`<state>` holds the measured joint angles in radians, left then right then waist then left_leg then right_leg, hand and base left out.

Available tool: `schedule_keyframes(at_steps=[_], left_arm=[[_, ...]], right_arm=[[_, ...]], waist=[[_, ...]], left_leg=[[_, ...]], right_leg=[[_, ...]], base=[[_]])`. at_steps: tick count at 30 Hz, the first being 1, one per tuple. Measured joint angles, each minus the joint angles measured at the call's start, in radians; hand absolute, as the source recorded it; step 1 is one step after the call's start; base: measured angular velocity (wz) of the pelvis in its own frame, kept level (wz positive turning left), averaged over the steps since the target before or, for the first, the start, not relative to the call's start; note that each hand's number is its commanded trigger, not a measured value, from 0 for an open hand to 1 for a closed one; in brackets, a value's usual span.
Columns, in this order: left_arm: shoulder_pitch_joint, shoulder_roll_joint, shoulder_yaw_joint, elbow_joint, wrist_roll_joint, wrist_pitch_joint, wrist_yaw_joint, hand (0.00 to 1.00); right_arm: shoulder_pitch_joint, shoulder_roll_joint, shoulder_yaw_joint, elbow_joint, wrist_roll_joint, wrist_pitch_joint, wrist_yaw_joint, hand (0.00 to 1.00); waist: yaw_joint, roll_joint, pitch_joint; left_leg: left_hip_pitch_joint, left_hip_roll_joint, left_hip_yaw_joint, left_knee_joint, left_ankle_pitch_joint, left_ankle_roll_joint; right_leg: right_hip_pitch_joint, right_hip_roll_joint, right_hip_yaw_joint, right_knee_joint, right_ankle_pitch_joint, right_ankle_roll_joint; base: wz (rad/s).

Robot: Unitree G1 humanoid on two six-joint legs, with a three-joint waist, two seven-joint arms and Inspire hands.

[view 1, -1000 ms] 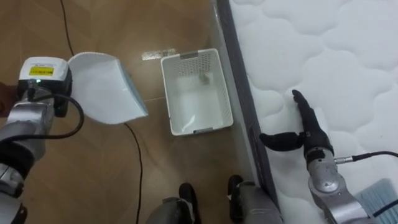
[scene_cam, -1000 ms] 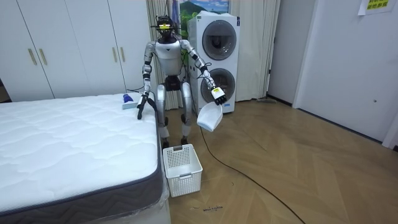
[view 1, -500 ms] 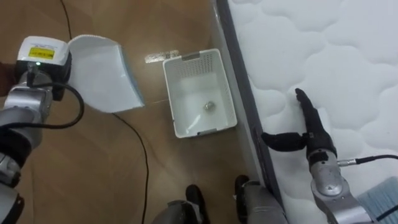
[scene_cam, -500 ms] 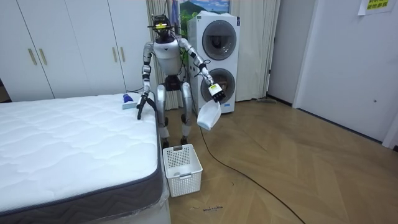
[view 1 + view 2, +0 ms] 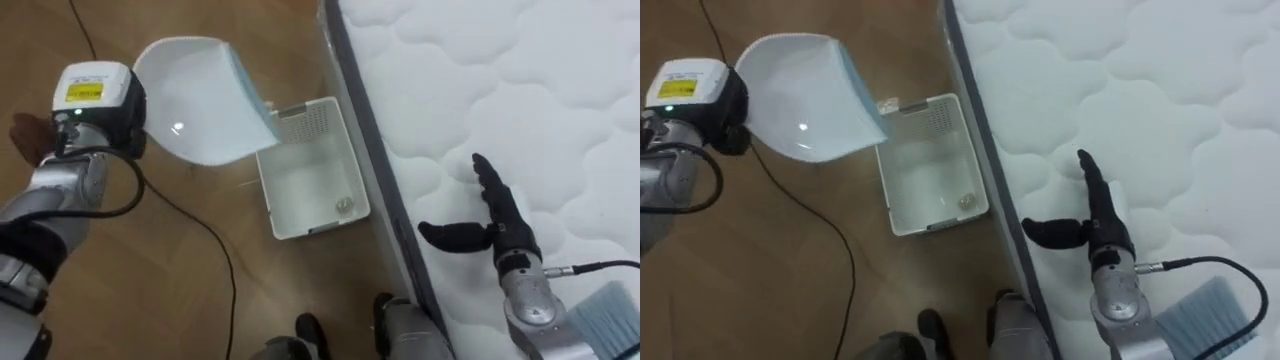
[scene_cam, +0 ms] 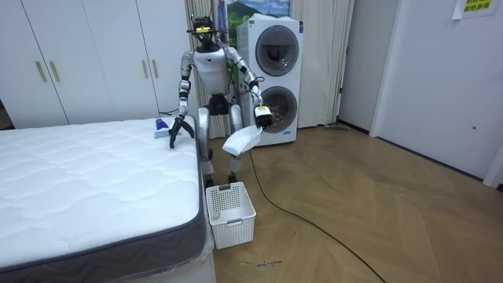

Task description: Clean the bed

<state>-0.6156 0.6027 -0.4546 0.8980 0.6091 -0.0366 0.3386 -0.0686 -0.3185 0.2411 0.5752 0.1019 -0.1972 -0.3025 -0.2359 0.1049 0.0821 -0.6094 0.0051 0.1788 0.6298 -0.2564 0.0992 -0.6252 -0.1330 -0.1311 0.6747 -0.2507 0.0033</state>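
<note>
- right hand (image 5: 500,225) lies flat and open near the mattress (image 5: 500,80) edge, holding nothing
- left hand (image 5: 92,110) carries the dustpan (image 5: 200,100) raised over the basket (image 5: 266,195); its grip can't be made out
- dustpan looks like light, stiff, slippery plastic; best held by the handle

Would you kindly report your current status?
Left robot hand holds dustpan over basket corner. Right robot hand open on mattress. Small scrap in basket; brush on mattress.

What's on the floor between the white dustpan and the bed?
A white basket stands there on the floor, close beside the bed, with one small scrap inside. The left eye view shows the dustpan overlapping its corner.
</note>
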Motion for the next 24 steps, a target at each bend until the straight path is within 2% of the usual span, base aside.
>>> schedule_keyframes(at_steps=[1,2,3,4,5,6,7,8,9,10,11,13,14,15,16,17,18,19,20,21,22,23,24], left_arm=[[0.048,0.0,0.043,-0.045,-0.012,-0.007,0.007,1.0],[0.074,0.0,0.066,-0.072,-0.014,-0.013,0.008,1.0],[0.131,0.0,0.106,-0.123,-0.016,-0.034,0.01,1.0],[0.189,-0.001,0.149,-0.174,-0.017,-0.055,0.02,1.0],[0.221,-0.002,0.166,-0.2,-0.017,-0.059,0.03,1.0],[0.278,-0.009,0.191,-0.236,-0.018,-0.067,0.051,1.0],[0.331,-0.032,0.218,-0.255,-0.03,-0.079,0.055,1.0],[0.355,-0.046,0.223,-0.265,-0.04,-0.079,0.06,1.0],[0.395,-0.076,0.222,-0.286,-0.066,-0.08,0.061,1.0],[0.421,-0.101,0.22,-0.308,-0.078,-0.084,0.061,1.0],[0.426,-0.114,0.219,-0.312,-0.088,-0.091,0.061,1.0],[0.464,-0.166,0.222,-0.355,-0.152,-0.1,0.06,1.0],[0.471,-0.179,0.221,-0.361,-0.165,-0.103,0.058,1.0],[0.475,-0.204,0.221,-0.368,-0.175,-0.105,0.045,1.0],[0.49,-0.225,0.222,-0.378,-0.189,-0.106,0.043,1.0],[0.505,-0.231,0.224,-0.393,-0.195,-0.106,0.043,1.0],[0.54,-0.244,0.223,-0.42,-0.207,-0.107,0.042,1.0],[0.567,-0.262,0.226,-0.443,-0.222,-0.107,0.042,1.0],[0.579,-0.273,0.231,-0.451,-0.225,-0.109,0.042,1.0],[0.597,-0.292,0.243,-0.469,-0.227,-0.114,0.042,1.0],[0.612,-0.304,0.256,-0.49,-0.24,-0.119,0.043,1.0],[0.613,-0.309,0.256,-0.494,-0.257,-0.12,0.042,1.0],[0.613,-0.336,0.251,-0.499,-0.28,-0.12,0.039,1.0]], right_arm=[[0.005,0.0,-0.004,0.001,0.002,-0.002,0.0,0.0],[0.011,0.0,-0.009,0.002,0.005,-0.002,-0.001,0.0],[0.025,0.001,-0.025,0.013,0.006,-0.003,-0.001,0.0],[0.031,0.001,-0.035,0.033,0.008,-0.003,-0.007,0.0],[0.031,0.001,-0.039,0.043,0.009,-0.003,-0.009,0.0],[0.032,0.001,-0.05,0.048,0.01,0.002,-0.012,0.0],[0.035,0.001,-0.06,0.049,0.01,0.002,-0.013,0.0],[0.039,0.001,-0.065,0.049,0.014,0.002,-0.015,0.0],[0.051,0.001,-0.068,0.048,0.029,0.002,-0.023,0.0],[0.061,0.006,-0.069,0.045,0.025,0.003,-0.032,0.0],[0.063,0.009,-0.069,0.042,0.022,0.003,-0.037,0.0],[0.078,0.017,-0.072,0.007,0.012,0.002,-0.049,0.0],[0.086,0.019,-0.076,-0.007,0.013,0.002,-0.051,0.0],[0.105,0.023,-0.083,-0.03,0.014,0.001,-0.056,0.0],[0.121,0.031,-0.089,-0.051,0.012,0.002,-0.056,0.0],[0.126,0.035,-0.091,-0.062,0.011,0.002,-0.055,0.0],[0.14,0.043,-0.095,-0.088,0.009,0.001,-0.056,0.0],[0.143,0.051,-0.095,-0.099,0.013,0.002,-0.056,0.0],[0.141,0.057,-0.095,-0.105,0.016,0.003,-0.056,0.0],[0.133,0.073,-0.096,-0.112,0.017,0.004,-0.054,0.0],[0.119,0.094,-0.096,-0.112,0.017,0.005,-0.053,0.0],[0.117,0.101,-0.096,-0.112,0.018,0.005,-0.053,0.0],[0.13,0.1,-0.099,-0.112,0.018,0.008,-0.058,0.0]], waist=[[0.007,-0.011,-0.006],[0.015,-0.015,-0.0086],[0.034,-0.022,-0.0143],[0.063,-0.035,-0.0246],[0.075,-0.038,-0.0289],[0.09,-0.039,-0.0334],[0.097,-0.038,-0.0357],[0.096,-0.038,-0.039],[0.098,-0.037,-0.0537],[0.096,-0.04,-0.0632],[0.096,-0.04,-0.0641],[0.103,-0.047,-0.0695],[0.1,-0.046,-0.0703],[0.1,-0.049,-0.0718],[0.102,-0.056,-0.0761],[0.102,-0.058,-0.0757],[0.104,-0.063,-0.0762],[0.111,-0.072,-0.0754],[0.123,-0.074,-0.0758],[0.154,-0.078,-0.0765],[0.167,-0.086,-0.0781],[0.171,-0.091,-0.0753],[0.167,-0.093,-0.075]], left_leg=[[0.017,0.005,0.016,0.004,-0.006,-0.003],[0.03,0.008,0.025,0.002,-0.009,-0.005],[0.056,0.017,0.034,0.001,-0.02,-0.011],[0.087,0.017,0.027,-0.014,-0.026,-0.021],[0.102,0.015,0.016,-0.023,-0.027,-0.025],[0.138,0.014,0.004,-0.045,-0.028,-0.031],[0.187,0.014,0.012,-0.081,-0.027,-0.034],[0.211,0.012,0.015,-0.098,-0.026,-0.035],[0.247,0.013,0.021,-0.127,-0.024,-0.038],[0.278,0.015,0.035,-0.15,-0.022,-0.041],[0.293,0.016,0.037,-0.16,-0.02,-0.042],[0.348,0.012,0.043,-0.201,-0.019,-0.043],[0.358,0.012,0.043,-0.206,-0.019,-0.043],[0.378,0.014,0.048,-0.211,-0.025,-0.044],[0.401,0.016,0.087,-0.22,-0.031,-0.045],[0.416,0.02,0.105,-0.224,-0.036,-0.047],[0.45,0.027,0.154,-0.235,-0.045,-0.05],[0.483,0.033,0.216,-0.248,-0.046,-0.051],[0.501,0.036,0.249,-0.264,-0.046,-0.05],[0.53,0.049,0.304,-0.302,-0.045,-0.05],[0.54,0.066,0.376,-0.331,-0.044,-0.05],[0.542,0.073,0.426,-0.333,-0.044,-0.05],[0.566,0.074,0.493,-0.348,-0.044,-0.051]], right_leg=[[0.002,0.011,0.026,-0.001,0.0,0.0],[0.004,0.017,0.04,-0.002,0.001,0.0],[0.018,0.039,0.07,-0.016,0.004,0.001],[0.031,0.064,0.111,-0.035,0.014,0.001],[0.041,0.074,0.127,-0.047,0.024,-0.002],[0.072,0.091,0.151,-0.076,0.038,-0.003],[0.106,0.105,0.179,-0.105,0.049,-0.002],[0.123,0.11,0.191,-0.118,0.053,-0.001],[0.155,0.121,0.211,-0.144,0.062,0.001],[0.176,0.127,0.221,-0.167,0.07,0.0],[0.19,0.132,0.23,-0.181,0.076,0.002],[0.222,0.155,0.272,-0.22,0.094,0.004],[0.231,0.156,0.275,-0.229,0.098,0.004],[0.244,0.17,0.286,-0.237,0.102,0.005],[0.25,0.181,0.303,-0.241,0.108,0.005],[0.255,0.189,0.315,-0.245,0.112,0.004],[0.262,0.2,0.324,-0.247,0.121,0.001],[0.265,0.207,0.315,-0.256,0.139,-0.01],[0.265,0.209,0.295,-0.273,0.157,-0.019],[0.266,0.2,0.171,-0.331,0.212,-0.06],[0.283,0.191,0.001,-0.384,0.254,-0.111],[0.283,0.175,-0.083,-0.364,0.234,-0.115],[0.283,0.113,-0.197,-0.251,0.141,-0.086]], base=[[-0.51],[-0.69],[-0.92],[-1.02],[-1.13],[-1.01],[-0.91],[-0.69],[-0.5],[-0.43],[-0.46],[-0.65],[-0.64],[-0.66],[-0.81],[-1.16],[-1.51],[-1.75],[-2.25],[-2.51],[-2.37],[-1.84],[-1.44]])
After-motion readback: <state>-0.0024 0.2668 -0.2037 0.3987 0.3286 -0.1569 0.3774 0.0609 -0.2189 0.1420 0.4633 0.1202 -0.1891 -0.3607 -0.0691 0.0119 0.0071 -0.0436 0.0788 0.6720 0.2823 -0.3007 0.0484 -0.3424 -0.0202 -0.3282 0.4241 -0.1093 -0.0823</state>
